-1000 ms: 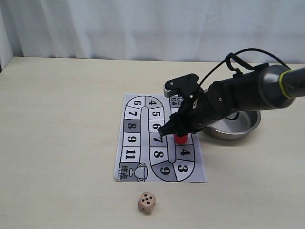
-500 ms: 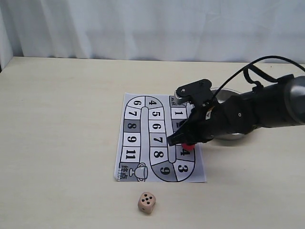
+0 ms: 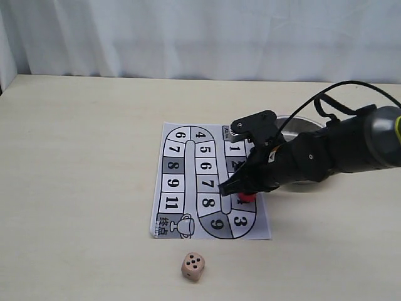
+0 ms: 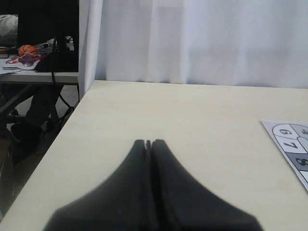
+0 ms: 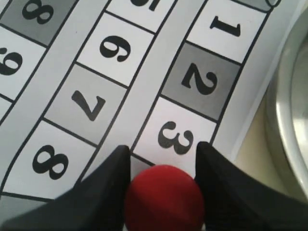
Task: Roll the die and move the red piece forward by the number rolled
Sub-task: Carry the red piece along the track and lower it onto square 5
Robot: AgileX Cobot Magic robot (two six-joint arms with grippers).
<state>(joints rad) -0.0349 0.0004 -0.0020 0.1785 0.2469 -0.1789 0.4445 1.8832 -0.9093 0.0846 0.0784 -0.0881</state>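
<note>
The red piece (image 3: 247, 197) (image 5: 164, 198) is between the fingers of my right gripper (image 3: 240, 190) (image 5: 162, 148), which is shut on it, over the right column of the paper game board (image 3: 171, 164). In the right wrist view it covers the square just past the 3. I cannot tell whether it touches the paper. The die (image 3: 193, 266), a pale wooden cube with dark pips, lies on the table in front of the board, apart from both grippers. My left gripper (image 4: 149, 142) is shut on nothing, over bare table left of the board's edge (image 4: 288, 144).
A metal bowl (image 3: 298, 123) (image 5: 291, 120) stands right behind the right arm, touching the board's right edge. A white curtain hangs along the table's far side. In the left wrist view the table's left edge (image 4: 67, 130) drops off towards another desk with clutter.
My right gripper has carried the red piece down the right column towards the front of the board, and is still moving. The die has not moved.
</note>
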